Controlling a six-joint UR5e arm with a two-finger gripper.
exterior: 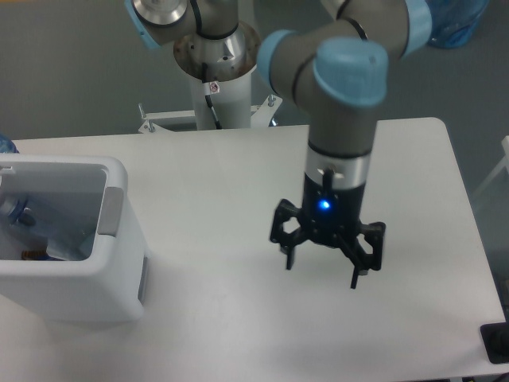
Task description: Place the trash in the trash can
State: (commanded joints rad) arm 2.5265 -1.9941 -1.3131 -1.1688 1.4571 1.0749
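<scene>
Trash can [111, 263] at table's [223, 183] left; bottle [24, 213] inside it

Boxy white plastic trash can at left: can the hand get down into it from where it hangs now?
Probably yes. The boxy white plastic trash can is open-topped, and the open, empty hand hangs over bare white table between them.

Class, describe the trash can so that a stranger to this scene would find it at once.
Start at the white table and go to its left edge in the camera view. There stands the trash can, a boxy white bin with rounded corners and a grey side panel, clear plastic inside, far from the open gripper.
</scene>
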